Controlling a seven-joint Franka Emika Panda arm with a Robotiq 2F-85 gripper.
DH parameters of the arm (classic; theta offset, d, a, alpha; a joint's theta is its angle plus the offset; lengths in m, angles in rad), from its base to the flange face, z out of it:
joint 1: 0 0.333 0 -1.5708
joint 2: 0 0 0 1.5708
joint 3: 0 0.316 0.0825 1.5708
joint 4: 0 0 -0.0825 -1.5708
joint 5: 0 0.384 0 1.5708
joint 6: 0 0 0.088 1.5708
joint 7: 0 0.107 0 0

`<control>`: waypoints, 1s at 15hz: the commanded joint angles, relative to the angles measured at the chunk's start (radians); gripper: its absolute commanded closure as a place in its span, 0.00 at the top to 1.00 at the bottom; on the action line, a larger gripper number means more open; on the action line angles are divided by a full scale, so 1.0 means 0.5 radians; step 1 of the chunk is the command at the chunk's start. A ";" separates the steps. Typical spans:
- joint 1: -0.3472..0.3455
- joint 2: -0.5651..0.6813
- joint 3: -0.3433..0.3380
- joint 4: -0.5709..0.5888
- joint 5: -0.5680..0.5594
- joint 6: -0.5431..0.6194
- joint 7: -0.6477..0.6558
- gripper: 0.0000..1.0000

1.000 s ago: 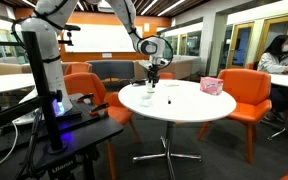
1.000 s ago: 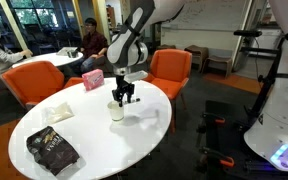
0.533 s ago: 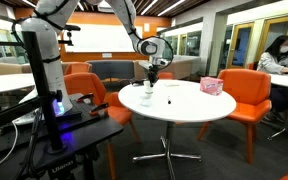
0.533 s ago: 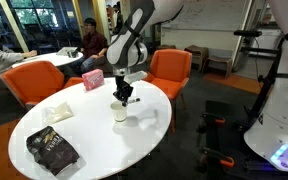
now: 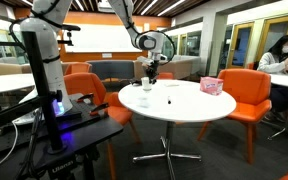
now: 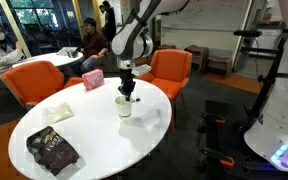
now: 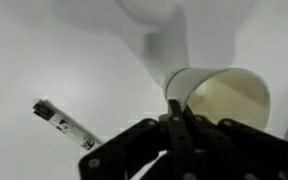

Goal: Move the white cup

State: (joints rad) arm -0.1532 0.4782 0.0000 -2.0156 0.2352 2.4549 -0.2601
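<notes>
The white cup [image 6: 124, 107] stands near the middle of the round white table [image 6: 94, 140] and also shows in an exterior view [image 5: 146, 94]. My gripper [image 6: 127, 93] comes down from above and is shut on the cup's rim. In the wrist view the gripper [image 7: 174, 103] has its dark fingers pressed together on the near wall of the cup [image 7: 224, 100], whose pale inside is visible. Whether the cup's base touches the table I cannot tell.
A pink box [image 6: 92, 79] sits at the table's far edge. A dark bag [image 6: 51, 150] and a white packet [image 6: 57, 111] lie on the table. A small stick-like object [image 7: 66, 125] lies beside the cup. Orange chairs [image 6: 169, 70] ring the table, and people sit behind.
The jaws have closed onto the cup's rim. The gripper and the cup have shifted slightly across the table together.
</notes>
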 commanded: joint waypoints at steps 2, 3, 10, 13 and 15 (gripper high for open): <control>-0.033 -0.364 0.021 -0.463 -0.092 0.016 -0.270 0.01; -0.024 -0.436 0.002 -0.570 -0.125 0.056 -0.286 0.01; -0.038 -0.698 -0.080 -0.965 -0.139 0.353 -0.422 0.01; -0.082 -0.632 -0.051 -0.963 0.034 0.465 -0.562 0.01; -0.100 -0.577 -0.028 -0.933 0.139 0.512 -0.618 0.01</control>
State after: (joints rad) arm -0.1857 0.1633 -0.0368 -2.4877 0.2346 2.6567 -0.5146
